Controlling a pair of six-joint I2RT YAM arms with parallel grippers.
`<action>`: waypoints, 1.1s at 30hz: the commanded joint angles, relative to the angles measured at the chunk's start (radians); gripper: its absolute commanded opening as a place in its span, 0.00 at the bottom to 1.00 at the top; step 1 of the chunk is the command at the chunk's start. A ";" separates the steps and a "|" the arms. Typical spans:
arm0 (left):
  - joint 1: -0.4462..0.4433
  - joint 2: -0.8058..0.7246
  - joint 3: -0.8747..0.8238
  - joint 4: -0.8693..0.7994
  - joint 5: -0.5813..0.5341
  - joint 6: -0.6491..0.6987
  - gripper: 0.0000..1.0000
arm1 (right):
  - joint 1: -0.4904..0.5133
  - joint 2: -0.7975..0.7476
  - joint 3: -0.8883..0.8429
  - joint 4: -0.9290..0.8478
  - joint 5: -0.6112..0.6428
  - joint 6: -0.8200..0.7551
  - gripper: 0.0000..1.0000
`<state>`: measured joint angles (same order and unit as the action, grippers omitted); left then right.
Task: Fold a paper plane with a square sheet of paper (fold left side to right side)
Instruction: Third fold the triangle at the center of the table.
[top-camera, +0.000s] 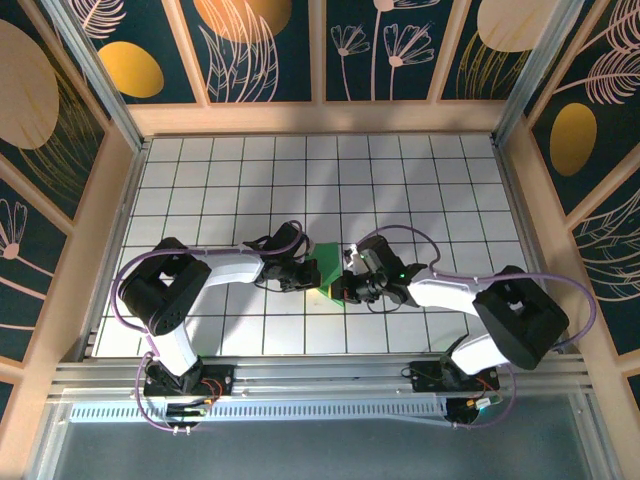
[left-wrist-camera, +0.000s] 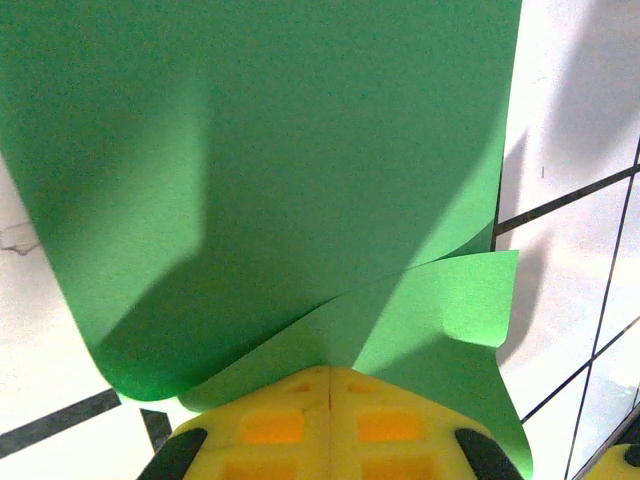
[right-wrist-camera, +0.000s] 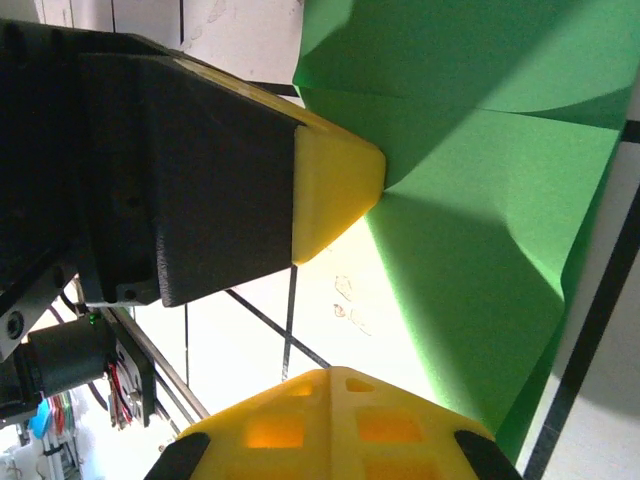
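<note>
The square sheet of paper (top-camera: 330, 272) is bright green and sits bent and partly raised off the white grid floor, between my two grippers. My left gripper (top-camera: 310, 272) is shut on it. In the left wrist view the yellow fingertips (left-wrist-camera: 330, 372) pinch a crease where two layers of the sheet (left-wrist-camera: 260, 150) meet. My right gripper (top-camera: 351, 284) is just right of the sheet. In the right wrist view its jaws (right-wrist-camera: 330, 374) are shut with nothing between them, over bare floor beside the green sheet (right-wrist-camera: 480, 200). The left gripper's yellow fingertip (right-wrist-camera: 335, 185) touches the paper there.
The white tiled floor (top-camera: 200, 180) is boxed in by wooden walls (top-camera: 320, 118) at the back and on both sides. A metal rail (top-camera: 320, 375) with both arm bases runs along the near edge. Cables loop over both arms.
</note>
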<state>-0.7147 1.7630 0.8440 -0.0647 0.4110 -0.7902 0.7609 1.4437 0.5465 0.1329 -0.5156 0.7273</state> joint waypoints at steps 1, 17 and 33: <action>-0.003 0.051 -0.010 -0.092 -0.078 0.003 0.00 | 0.003 0.018 -0.023 0.054 -0.007 0.048 0.00; -0.004 0.053 -0.008 -0.093 -0.077 0.003 0.00 | 0.002 0.075 -0.037 0.049 -0.004 0.060 0.00; -0.003 0.053 -0.010 -0.092 -0.080 0.004 0.00 | 0.003 0.092 -0.048 0.041 0.002 0.073 0.00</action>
<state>-0.7147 1.7657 0.8490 -0.0719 0.4114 -0.7902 0.7609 1.5223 0.5137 0.1768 -0.5175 0.7918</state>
